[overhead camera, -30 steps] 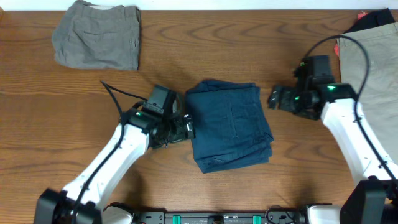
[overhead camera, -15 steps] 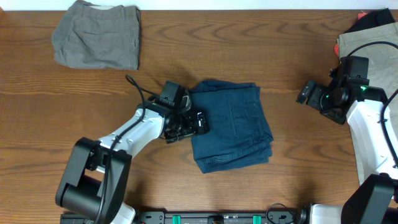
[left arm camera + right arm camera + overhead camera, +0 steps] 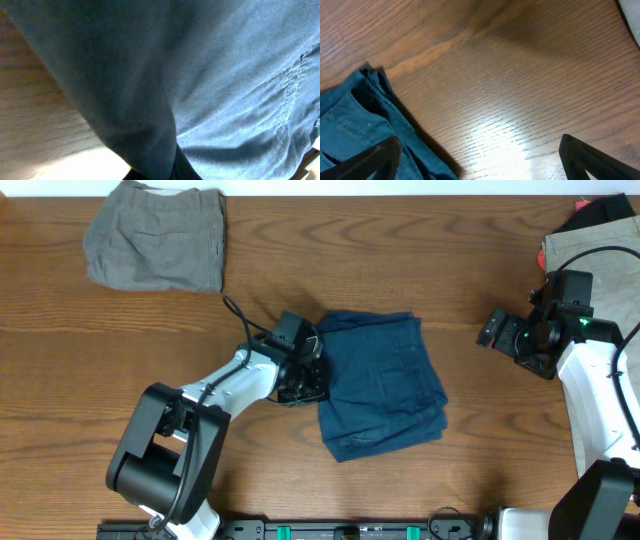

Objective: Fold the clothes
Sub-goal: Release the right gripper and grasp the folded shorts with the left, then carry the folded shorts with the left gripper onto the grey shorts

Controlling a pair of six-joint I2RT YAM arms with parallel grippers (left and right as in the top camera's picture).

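Note:
The navy-blue shorts lie folded in the middle of the table. My left gripper is at their left edge, shut on a fold of the cloth. In the left wrist view the navy-blue shorts fill nearly the whole frame, and a dark fold runs down into the left gripper at the bottom edge. My right gripper hovers open to the right of the shorts, apart from them. In the right wrist view the right gripper has bare wood between its fingers and the corner of the navy-blue shorts at the left.
A folded grey pair of shorts lies at the back left. A beige pair lies at the right edge under the right arm, with a dark cloth behind it. The table's front edge is near.
My left gripper moved right to the shorts' left edge and shut on the cloth; the shorts shifted slightly right. The right arm drew back to the right, then held still.

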